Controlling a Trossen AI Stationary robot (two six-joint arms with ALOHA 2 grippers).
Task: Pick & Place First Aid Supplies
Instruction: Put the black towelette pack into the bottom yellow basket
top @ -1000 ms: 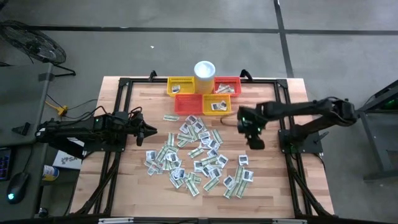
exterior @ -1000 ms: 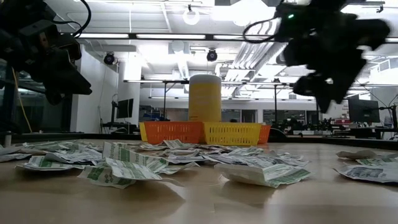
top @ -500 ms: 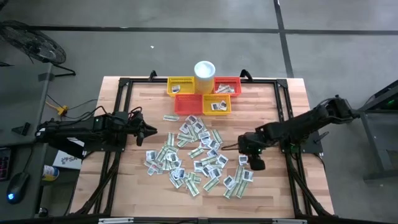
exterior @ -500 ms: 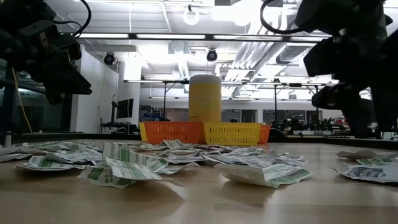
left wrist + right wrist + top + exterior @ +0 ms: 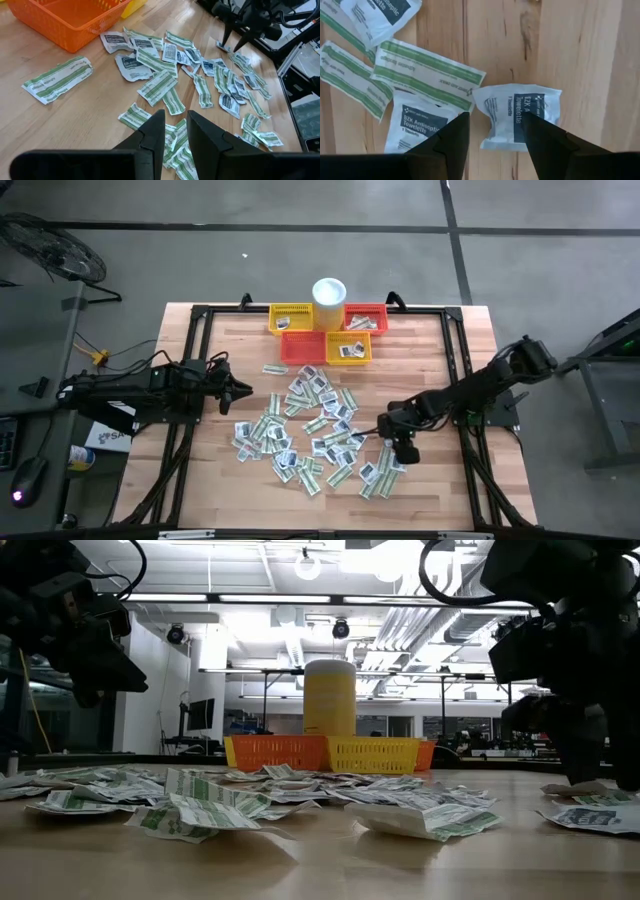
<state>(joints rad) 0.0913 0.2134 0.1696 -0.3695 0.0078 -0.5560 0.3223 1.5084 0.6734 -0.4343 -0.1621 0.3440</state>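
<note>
Wooden table [image 5: 200,480] with a black frame. Sachets [image 5: 300,425] are scattered across its middle, white and green-striped, many overlapping. At the far edge sit four baskets: yellow [image 5: 291,319], red [image 5: 366,317], a second red one [image 5: 302,348] and a second yellow one [image 5: 348,349], with a white-lidded yellow container between the back two. Some baskets hold a packet or two. Left gripper [image 5: 243,391] hovers just left of the pile. Right gripper [image 5: 404,450] is low over the pile's right edge, arm stretched in from the right.

White towelette sachet [image 5: 520,120]: "BZK A… Towelette"
Second white sachet [image 5: 417,127]: "BZK Antiseptic Towelette"
Green-striped packet [image 5: 427,72]: "Adhesive Bandage", barely legible
</note>
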